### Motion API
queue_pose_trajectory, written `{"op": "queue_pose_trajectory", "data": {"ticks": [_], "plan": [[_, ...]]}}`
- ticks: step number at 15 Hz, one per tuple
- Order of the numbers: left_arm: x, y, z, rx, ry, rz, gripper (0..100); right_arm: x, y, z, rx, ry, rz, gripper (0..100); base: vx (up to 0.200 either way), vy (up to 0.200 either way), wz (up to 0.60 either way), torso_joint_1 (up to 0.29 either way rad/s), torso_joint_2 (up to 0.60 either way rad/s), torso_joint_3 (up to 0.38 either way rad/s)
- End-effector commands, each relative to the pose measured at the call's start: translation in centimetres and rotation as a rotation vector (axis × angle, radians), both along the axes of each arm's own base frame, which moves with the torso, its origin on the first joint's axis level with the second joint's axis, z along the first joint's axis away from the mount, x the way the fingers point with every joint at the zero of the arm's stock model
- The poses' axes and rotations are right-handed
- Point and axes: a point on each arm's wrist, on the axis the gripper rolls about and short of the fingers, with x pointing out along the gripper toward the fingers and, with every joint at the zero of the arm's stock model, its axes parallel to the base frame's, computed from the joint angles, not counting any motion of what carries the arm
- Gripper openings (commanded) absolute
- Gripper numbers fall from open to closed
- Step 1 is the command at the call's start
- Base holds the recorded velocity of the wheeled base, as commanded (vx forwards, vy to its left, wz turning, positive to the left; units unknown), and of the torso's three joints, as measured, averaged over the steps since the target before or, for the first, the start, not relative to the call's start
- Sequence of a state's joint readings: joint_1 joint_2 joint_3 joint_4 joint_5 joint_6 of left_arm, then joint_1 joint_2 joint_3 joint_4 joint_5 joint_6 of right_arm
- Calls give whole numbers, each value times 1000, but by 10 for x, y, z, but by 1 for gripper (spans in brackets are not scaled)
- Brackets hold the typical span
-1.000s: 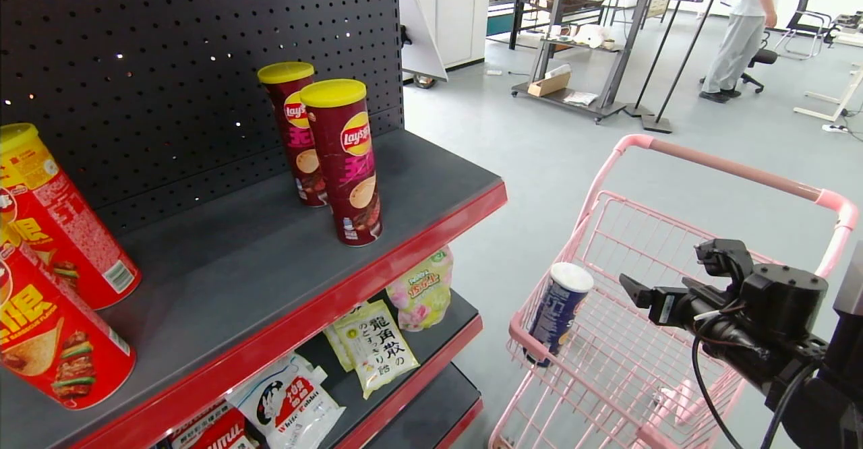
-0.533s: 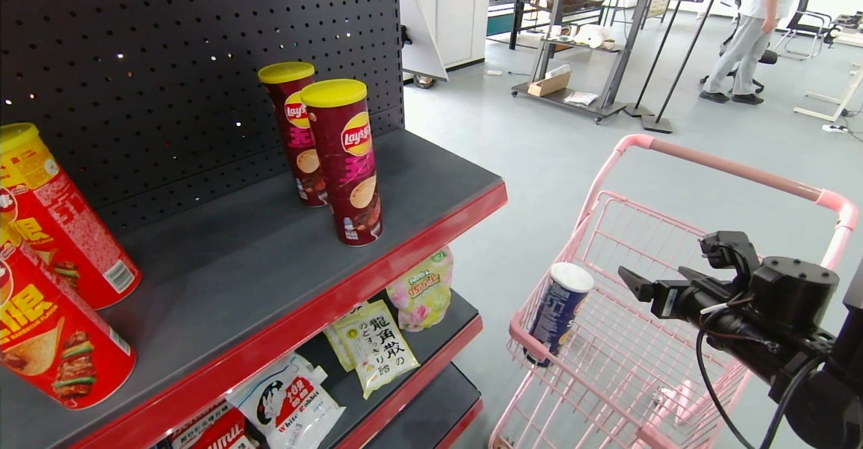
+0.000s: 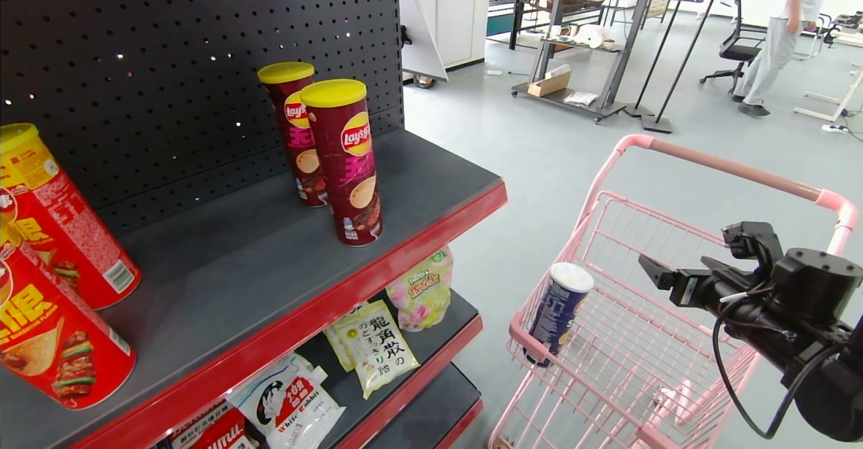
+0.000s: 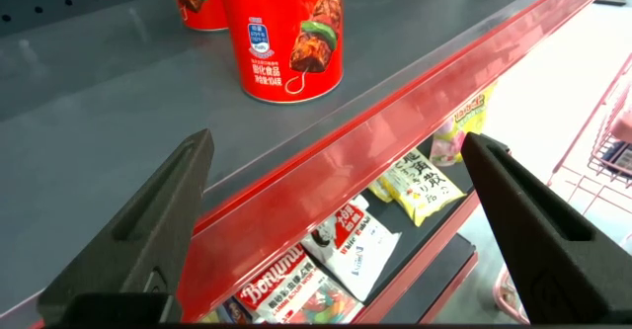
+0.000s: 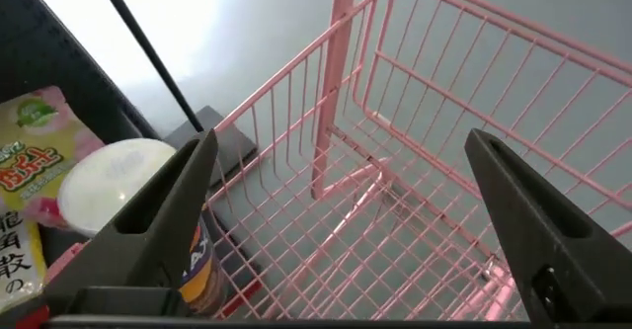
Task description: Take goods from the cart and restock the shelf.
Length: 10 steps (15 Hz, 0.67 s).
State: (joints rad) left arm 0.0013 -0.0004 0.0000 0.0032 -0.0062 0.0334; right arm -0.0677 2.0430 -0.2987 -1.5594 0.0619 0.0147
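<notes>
A blue chip can (image 3: pixel 558 311) with a white lid leans in the front left corner of the pink cart (image 3: pixel 715 166); it also appears in the right wrist view as the blue can (image 5: pixel 123 205). My right gripper (image 3: pixel 664 278) hovers open and empty over the basket, to the right of the can and apart from it; its fingers (image 5: pixel 158 220) stand wide apart. My left gripper (image 4: pixel 331 230) is open and empty, in front of the shelf's red edge (image 4: pixel 395 112) near a red can (image 4: pixel 286 28).
The top shelf (image 3: pixel 243 260) holds two maroon cans (image 3: pixel 344 159) at the back right and two red cans (image 3: pixel 47 267) at the left, with free room between them. Snack bags (image 3: pixel 374 344) lie on the shelf below. A pegboard (image 3: pixel 168 65) backs the shelf.
My right arm has drawn a little to the right, away from the blue can, still open. The can and the shelf goods have not moved.
</notes>
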Motion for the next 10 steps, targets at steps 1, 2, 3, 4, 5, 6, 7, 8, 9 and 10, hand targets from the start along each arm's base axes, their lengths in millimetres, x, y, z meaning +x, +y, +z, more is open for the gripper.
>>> {"op": "queue_pose_trajectory", "data": {"ticks": [1,2,3,4,5,6,7,8,9,10], "plan": [[0,0,0,0,0,0,100,1,-6,6,3,5,1,100,0,0,0,0,0,0],[0,0,0,0,0,0,100,3,-17,15,20,68,6,100,0,0,0,0,0,0],[0,0,0,0,2,0,100,6,-19,18,23,74,12,100,0,0,0,0,0,0],[0,0,0,0,2,0,100,10,-20,20,36,86,38,100,0,0,0,0,0,0],[0,0,0,0,0,0,100,7,-21,16,57,125,88,100,0,0,0,0,0,0],[0,0,0,0,0,0,100,5,-21,14,65,149,121,100,0,0,0,0,0,0],[0,0,0,0,2,0,100,-1,-25,10,95,208,271,100,0,0,0,0,0,0],[0,0,0,0,0,0,100,-2,-24,6,130,238,380,100,0,0,0,0,0,0],[0,0,0,0,0,-1,100,-2,-24,4,138,246,426,100,0,0,0,0,0,0],[0,0,0,0,0,0,100,3,-26,-6,87,245,532,100,0,0,0,0,0,0]]}}
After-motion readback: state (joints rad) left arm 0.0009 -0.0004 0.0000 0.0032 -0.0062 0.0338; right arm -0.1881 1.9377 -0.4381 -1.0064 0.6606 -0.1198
